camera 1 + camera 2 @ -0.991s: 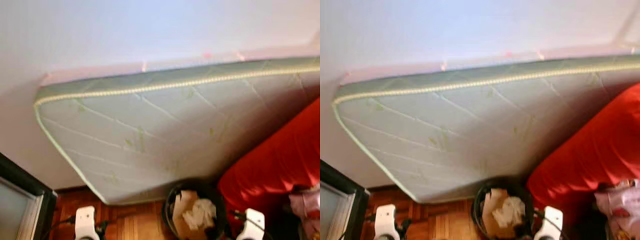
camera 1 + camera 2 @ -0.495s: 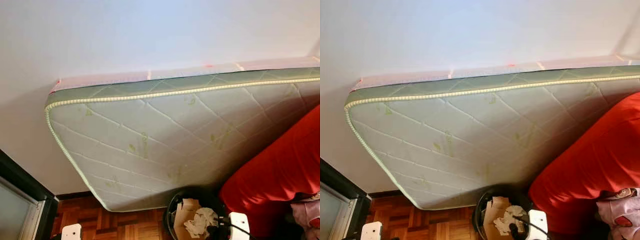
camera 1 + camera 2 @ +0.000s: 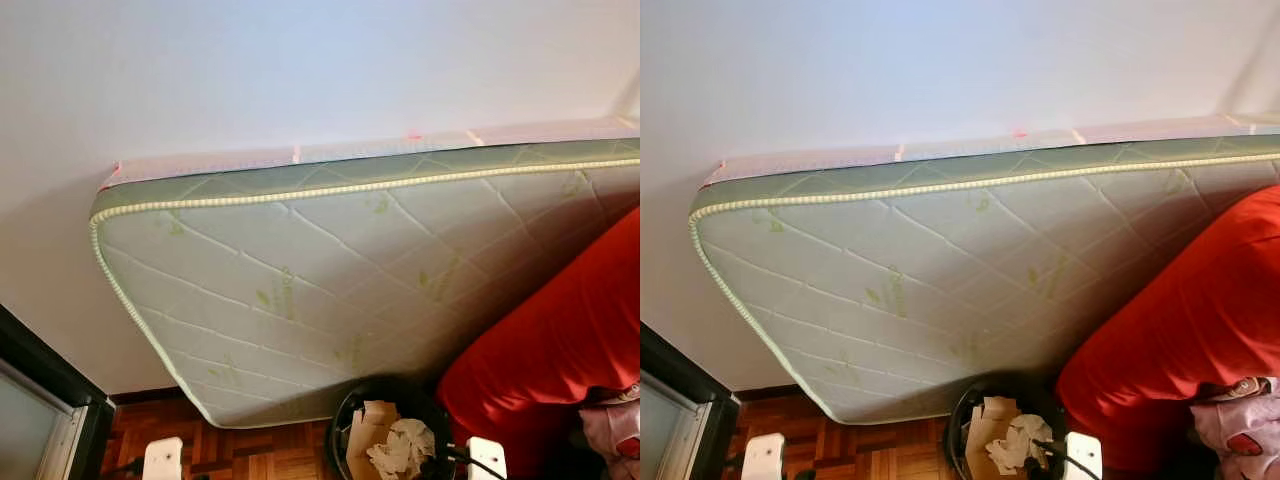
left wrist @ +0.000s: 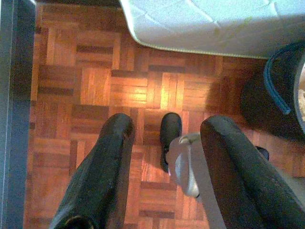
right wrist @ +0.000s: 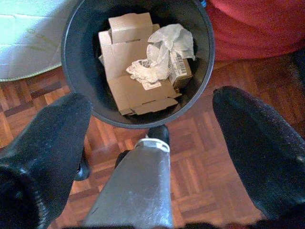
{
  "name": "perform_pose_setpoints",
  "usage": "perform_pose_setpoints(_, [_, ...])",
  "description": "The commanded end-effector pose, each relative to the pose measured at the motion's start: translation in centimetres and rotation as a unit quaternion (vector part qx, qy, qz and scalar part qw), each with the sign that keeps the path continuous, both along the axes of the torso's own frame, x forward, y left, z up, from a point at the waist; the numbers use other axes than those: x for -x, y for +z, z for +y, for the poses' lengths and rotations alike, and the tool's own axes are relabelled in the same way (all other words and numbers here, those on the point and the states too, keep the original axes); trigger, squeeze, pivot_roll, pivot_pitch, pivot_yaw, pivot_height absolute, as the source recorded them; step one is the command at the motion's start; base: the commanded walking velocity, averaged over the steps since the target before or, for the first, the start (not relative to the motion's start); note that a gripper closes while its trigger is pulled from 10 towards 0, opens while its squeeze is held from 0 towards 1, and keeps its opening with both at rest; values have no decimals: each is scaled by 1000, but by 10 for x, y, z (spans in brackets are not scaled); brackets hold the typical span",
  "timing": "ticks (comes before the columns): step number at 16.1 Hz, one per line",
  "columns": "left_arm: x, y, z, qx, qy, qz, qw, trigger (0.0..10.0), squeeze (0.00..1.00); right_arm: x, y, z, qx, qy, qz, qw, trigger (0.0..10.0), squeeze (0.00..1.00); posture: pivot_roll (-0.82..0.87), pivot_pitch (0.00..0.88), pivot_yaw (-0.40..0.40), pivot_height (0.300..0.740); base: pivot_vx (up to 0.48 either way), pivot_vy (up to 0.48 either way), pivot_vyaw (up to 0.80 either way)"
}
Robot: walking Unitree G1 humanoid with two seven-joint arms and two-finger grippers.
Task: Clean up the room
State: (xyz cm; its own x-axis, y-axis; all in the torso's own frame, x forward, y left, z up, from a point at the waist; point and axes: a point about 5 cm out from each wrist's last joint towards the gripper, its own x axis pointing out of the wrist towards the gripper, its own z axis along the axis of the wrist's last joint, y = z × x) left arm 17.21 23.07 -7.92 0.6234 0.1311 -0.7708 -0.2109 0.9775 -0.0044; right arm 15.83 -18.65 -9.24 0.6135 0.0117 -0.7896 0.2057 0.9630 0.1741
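A black trash bin (image 3: 344,425) stands on the parquet at the foot of a leaning mattress. It holds flattened cardboard (image 5: 125,71) and crumpled paper (image 5: 165,46). My right gripper (image 5: 152,102) hangs open just above and in front of the bin's rim (image 5: 78,102), its fingers (image 5: 50,152) spread with nothing between them. My left gripper (image 4: 167,123) is open too, over bare parquet left of the bin, empty. Both white wrists (image 3: 163,460) (image 3: 487,458) show at the lower edge of the head views.
A quilted green-and-white mattress (image 3: 330,290) leans against the white wall. A big red cushion (image 3: 560,350) crowds the bin's right side, with pink fabric (image 3: 615,430) below it. A dark door frame (image 3: 45,385) is at the left. My foot (image 4: 170,131) stands on the parquet.
The head view has steadied from a blur and shifted slightly. Both wrists sit a little lower in the picture than a second ago. Bin, mattress and cushion are unmoved.
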Motion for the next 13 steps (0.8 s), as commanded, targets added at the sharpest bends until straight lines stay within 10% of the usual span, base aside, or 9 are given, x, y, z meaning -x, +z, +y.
perform_pose_setpoints(1, [0,-1,-1,-2,-2,13,1000,10000,0,3,-1,-1,0,-8,2,1000,10000,0,70,17,-13,740,0,0,0])
perform_pose_setpoints(13, [-5,0,-7,2,-4,10,1000,10000,0,6,-2,-2,-3,-5,7,1000,10000,0,75,12,-22,740,-142,0,0])
